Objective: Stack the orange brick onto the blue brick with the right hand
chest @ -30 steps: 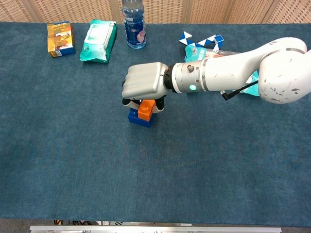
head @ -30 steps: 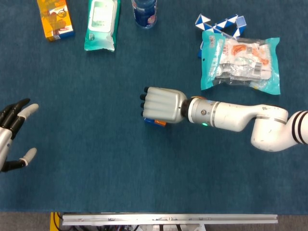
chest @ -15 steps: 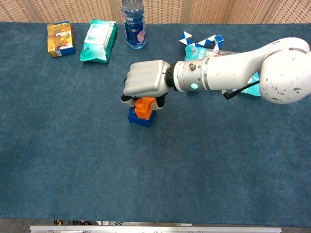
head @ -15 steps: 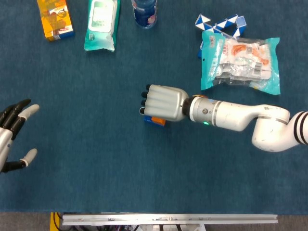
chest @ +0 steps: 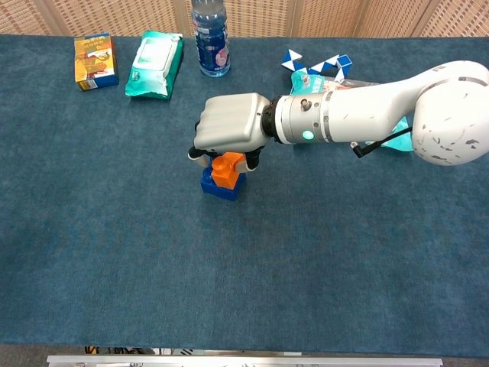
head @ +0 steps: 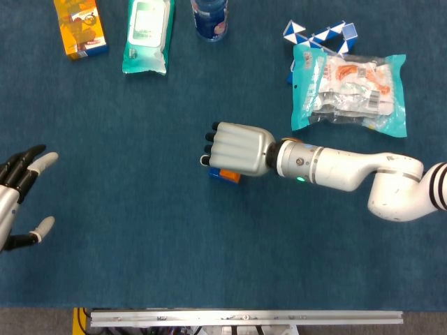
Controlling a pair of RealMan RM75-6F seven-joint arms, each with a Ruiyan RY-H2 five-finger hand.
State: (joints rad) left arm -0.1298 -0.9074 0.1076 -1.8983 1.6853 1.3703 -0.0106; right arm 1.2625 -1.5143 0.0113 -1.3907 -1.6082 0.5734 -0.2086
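Two stacked bricks sit mid-desk under the right hand [chest: 228,131]: the small orange plastic brick [chest: 226,170] rests on top of the slightly wider blue plastic brick [chest: 219,186], which stands on the dark blue carpet-covered desk [chest: 244,275]. In the chest view the right hand's pale grey back arches over the orange brick, and its pale-tipped black fingers [chest: 197,155] come down on both sides of it, so the hand looks to be grasping the orange brick; whether the tips truly press the sides cannot be told. From the head camera only a sliver of orange and blue peeks out just below that hand.

Off toward the left edge, well apart from the bricks, the left hand [head: 17,195] hangs with its black, white-tipped fingers spread and nothing in it.

Beyond the right hand's forearm lies a teal plastic packet with orange contents [head: 349,91], and just past it a blue-and-white folding snake puzzle [head: 318,33]. Farther back, past the right hand's fingertips, stand a blue-labelled clear plastic bottle [chest: 209,38], a teal pack of wet wipes [chest: 155,63] and, farthest left, an orange cardboard box [chest: 95,61].
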